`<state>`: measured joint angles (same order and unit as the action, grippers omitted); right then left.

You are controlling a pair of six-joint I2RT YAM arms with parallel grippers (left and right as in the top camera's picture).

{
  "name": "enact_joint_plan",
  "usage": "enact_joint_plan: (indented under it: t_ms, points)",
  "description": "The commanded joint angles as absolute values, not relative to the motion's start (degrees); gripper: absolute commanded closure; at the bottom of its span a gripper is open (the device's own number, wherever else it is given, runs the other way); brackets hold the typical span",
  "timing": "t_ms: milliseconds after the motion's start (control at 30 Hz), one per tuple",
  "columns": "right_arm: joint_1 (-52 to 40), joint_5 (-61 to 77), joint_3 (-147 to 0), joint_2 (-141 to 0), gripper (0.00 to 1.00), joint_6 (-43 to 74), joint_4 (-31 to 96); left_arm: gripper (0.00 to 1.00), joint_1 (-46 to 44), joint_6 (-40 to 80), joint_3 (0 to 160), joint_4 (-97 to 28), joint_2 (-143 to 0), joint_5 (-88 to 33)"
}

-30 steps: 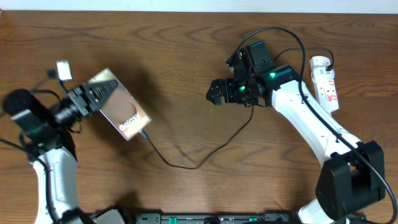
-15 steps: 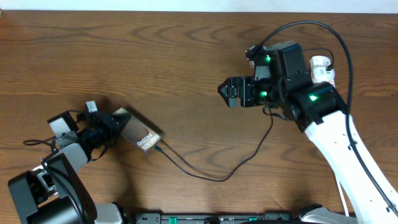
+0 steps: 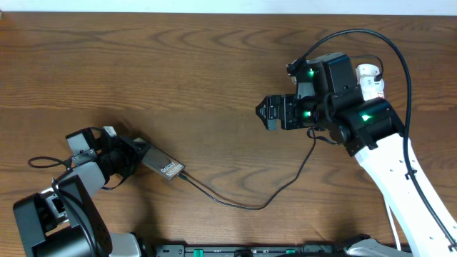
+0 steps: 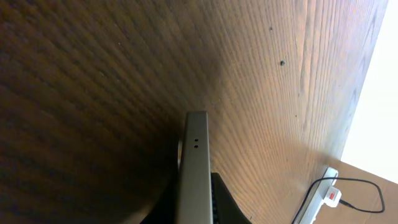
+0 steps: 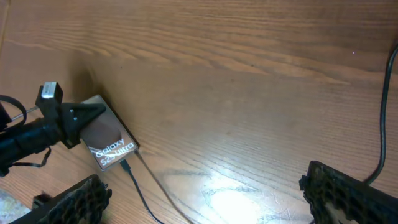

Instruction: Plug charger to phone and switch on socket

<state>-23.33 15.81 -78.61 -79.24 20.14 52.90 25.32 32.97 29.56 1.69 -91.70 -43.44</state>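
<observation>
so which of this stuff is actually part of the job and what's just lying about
job:
phone, held in the left claw
charger cable
white socket strip
right claw, open

just there:
wooden table
thick black cable over the right arm

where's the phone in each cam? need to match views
Overhead: lower left, phone in the left gripper.
Left wrist: bottom centre, seen edge-on, silvery edge showing.
Right wrist: lower left, "Galaxy" lettering visible.
Shared landmark: the charger meeting the phone's lettered end, in overhead and right wrist.
</observation>
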Motion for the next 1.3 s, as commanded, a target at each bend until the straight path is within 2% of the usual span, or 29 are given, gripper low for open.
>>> enact_joint_plan:
  t_ms: [0, 433, 467, 567, 700, 1267]
  points:
    - [-23.35, 15.29, -79.09, -78.74, 0.01, 19.25, 53.32, 0.93, 25.15, 30.85, 29.69, 0.43, -91.74, -37.89]
    - [-23.35, 14.92, -79.07, -78.76, 0.01, 19.22, 53.41, 0.83, 25.15, 30.85, 29.69, -3.03, -91.74, -38.11]
    - [-23.35, 14.92, -79.07, -78.76, 0.01, 19.22, 53.41, 0.77, 25.15, 30.85, 29.69, -3.42, -91.74, -38.11]
    - [-23.35, 14.92, -79.07, -78.76, 0.01, 19.22, 53.41, 0.68, 25.15, 30.85, 29.69, -4.56, -91.74, -38.09]
    - [-23.35, 14.9, -79.05, -78.76, 0.01, 19.22, 53.43, 0.62, 25.15, 30.85, 29.69, -5.5, -91.74, -38.09]
    - [-23.35, 14.9, -79.05, -78.76, 0.01, 19.2, 53.63, 0.55, 25.15, 32.12, 29.69, -11.05, -91.74, -36.91]
